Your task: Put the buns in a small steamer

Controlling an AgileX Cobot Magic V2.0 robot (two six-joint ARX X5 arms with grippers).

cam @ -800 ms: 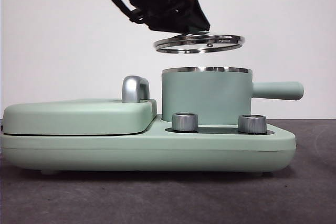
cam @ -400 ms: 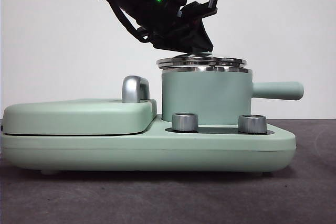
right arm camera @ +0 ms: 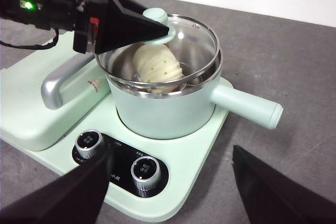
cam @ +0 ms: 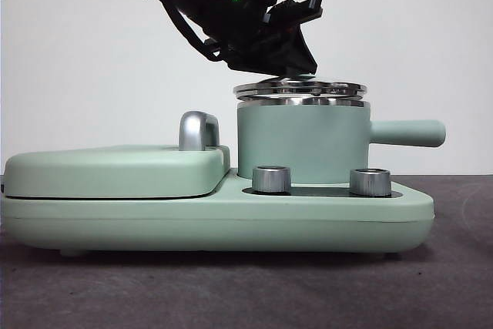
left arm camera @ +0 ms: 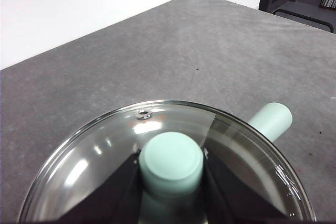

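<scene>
Far left sat the flat mint-green hinged griddle [cam: 115, 171] with its chrome handle [cam: 196, 130], lid down, on the shared mint-green appliance base [cam: 231, 225]. Just right of it stood the mint-green cylindrical small steamer [cam: 302, 144], steel rim up, its straight side handle [cam: 408, 132] pointing right, long axis level. The left gripper [right arm camera: 152, 27] came in from the upper left, jaws clamped on the mint-green knob [left arm camera: 171, 162] of the round glass lid [cam: 300, 88]; lid sat flat, nearly centred over the rim, touching or nearly so, front view could not settle which. Through the glass the ribbed shell-shaped cream-white bun with green flecks [right arm camera: 156, 65] lay inside the pot; the smooth bun was not clearly seen, probably hidden below. Judgement: task nearly done, next move a slight shift right and down to seat the lid, then a straight release and lift off the knob. Room: clear above and to the right, griddle handle near on the left, so retreat up, not sideways. Two steel control knobs [cam: 271, 179] sat on the near side, untouched. The right gripper [right arm camera: 168, 192] hovered on the near side of the base, well apart, jaws spread wide, holding nothing.
</scene>
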